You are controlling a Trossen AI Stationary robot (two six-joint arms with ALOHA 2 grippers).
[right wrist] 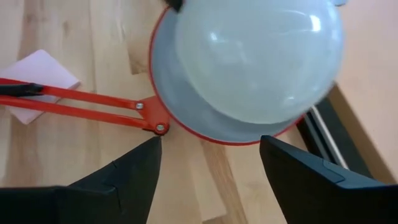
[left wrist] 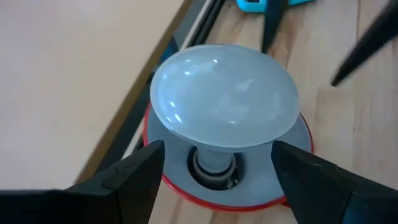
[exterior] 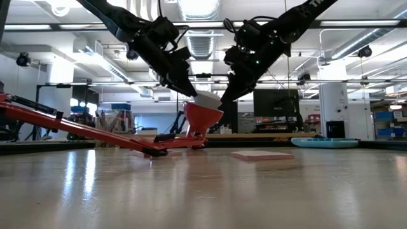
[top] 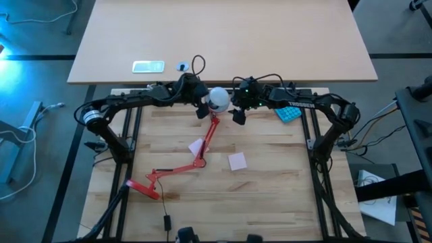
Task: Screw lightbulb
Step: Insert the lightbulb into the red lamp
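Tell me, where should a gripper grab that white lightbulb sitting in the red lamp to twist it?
Probably around the lightbulb's wide round dome, coming from above. It sits base-down in the red lamp shade, so the narrow neck is sunk inside the rim and hard to reach; only the dome stands clear.

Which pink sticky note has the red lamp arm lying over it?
The pink sticky note nearer the left arm; the other pink note lies clear, apart from the lamp arm.
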